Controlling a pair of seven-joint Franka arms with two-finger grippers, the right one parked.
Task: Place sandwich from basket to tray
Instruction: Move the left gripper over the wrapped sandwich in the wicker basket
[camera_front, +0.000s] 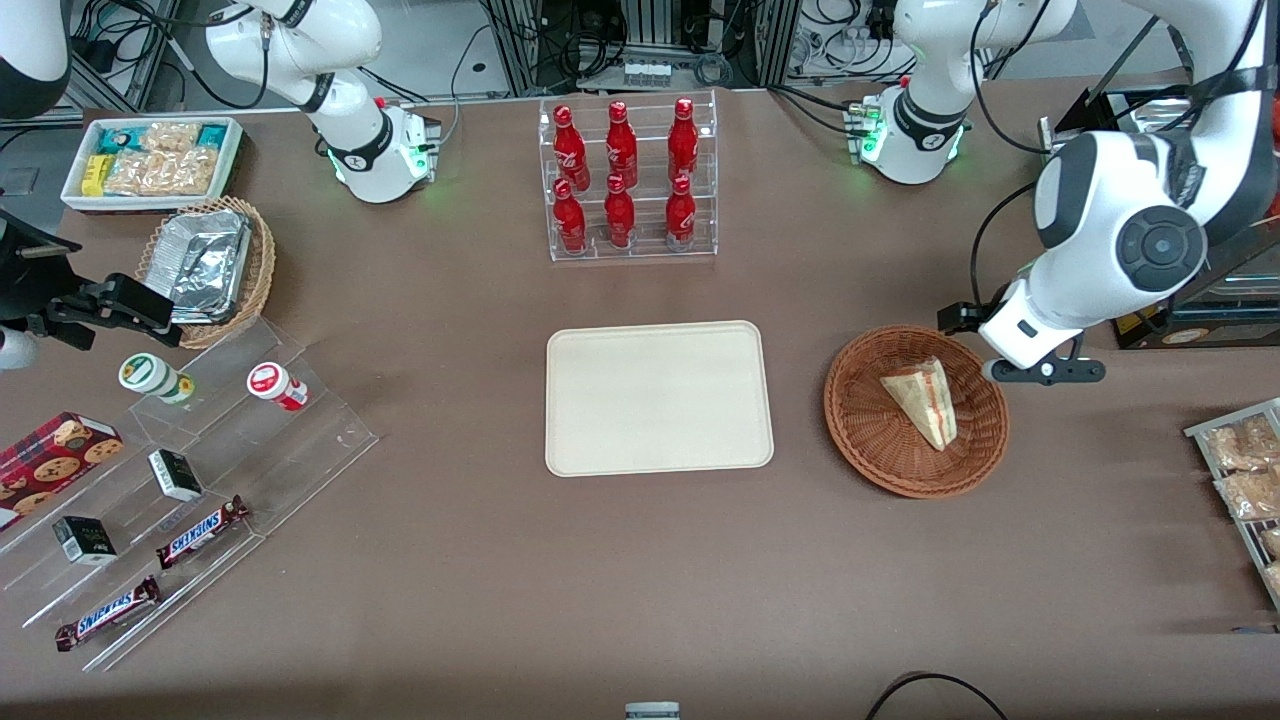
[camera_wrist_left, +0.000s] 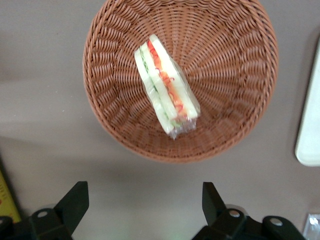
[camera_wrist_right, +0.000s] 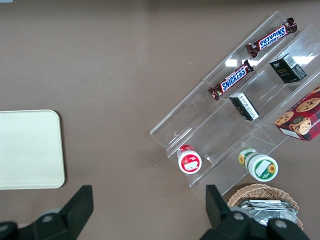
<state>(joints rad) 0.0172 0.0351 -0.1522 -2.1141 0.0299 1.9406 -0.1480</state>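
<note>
The sandwich, a wrapped white wedge with red and green filling, lies in the round brown wicker basket. The cream tray lies flat beside the basket, toward the parked arm's end, with nothing on it. My left gripper hangs above the table just off the basket's rim, on the working arm's side. It is open and empty. In the left wrist view the sandwich lies on edge in the basket, ahead of the wide-apart gripper. A corner of the tray shows there too.
A clear rack of red bottles stands farther from the front camera than the tray. Bagged snacks and a dark box are at the working arm's end. Acrylic steps with bars, a foil-filled basket and a white bin are at the parked arm's end.
</note>
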